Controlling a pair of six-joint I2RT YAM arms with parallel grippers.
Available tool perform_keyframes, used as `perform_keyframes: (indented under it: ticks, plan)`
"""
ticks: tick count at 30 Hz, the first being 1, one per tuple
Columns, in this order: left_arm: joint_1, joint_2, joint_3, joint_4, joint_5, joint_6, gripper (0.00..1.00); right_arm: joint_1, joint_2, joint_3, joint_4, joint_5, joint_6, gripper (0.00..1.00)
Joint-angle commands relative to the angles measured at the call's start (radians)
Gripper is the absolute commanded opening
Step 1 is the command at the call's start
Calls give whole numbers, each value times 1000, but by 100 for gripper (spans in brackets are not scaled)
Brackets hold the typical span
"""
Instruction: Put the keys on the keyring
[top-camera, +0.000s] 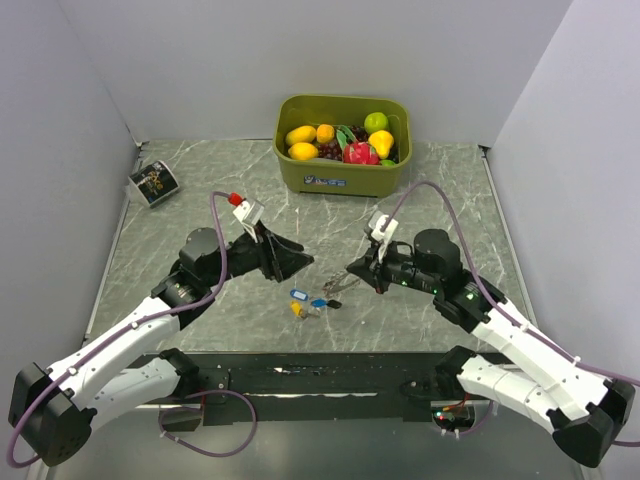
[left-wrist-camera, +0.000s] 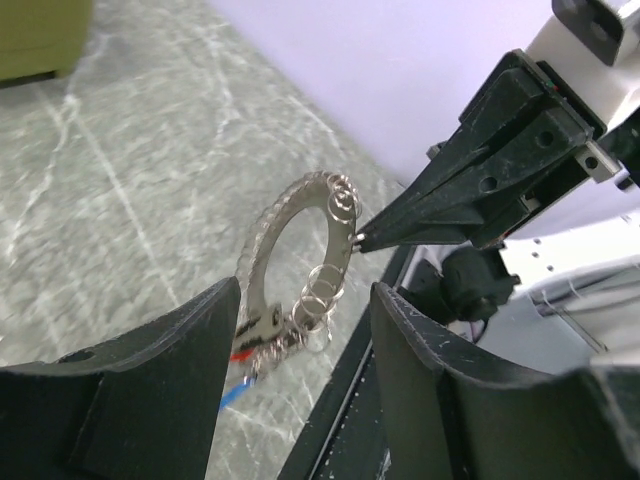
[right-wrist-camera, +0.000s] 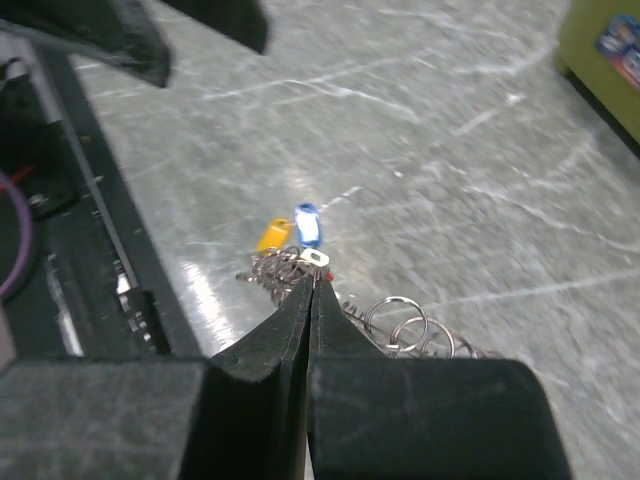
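Now the right gripper (right-wrist-camera: 312, 280) is clenched, its tips pinching the rim of the keyring (left-wrist-camera: 258, 245), which stands tilted off the table (top-camera: 180, 215). The left gripper (top-camera: 298, 266) hangs released with its fingers apart, the ring just beyond them. Keys (top-camera: 308, 303) with blue and yellow heads lie bunched under the ring, between both grippers.

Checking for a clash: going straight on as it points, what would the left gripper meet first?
Likely the keyring, pinched by the right gripper, just ahead of the open left gripper; depth unclear.
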Motion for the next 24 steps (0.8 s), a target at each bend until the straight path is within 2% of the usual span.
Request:
perform_keyframes:
  ticks: [1,6,12,24]
  plan:
    - [-2,-11,8,92,112,28,60,5,-59,-7,109,-169,-27,0]
    - [-13,10,22,114,211,34,56,4,-58,-1,117,-291,-25,0]
    - [-76,42,53,98,228,71,54,4,-46,8,120,-377,-25,0]
    - [-134,44,34,149,238,61,51,0,-29,23,136,-408,-7,0]
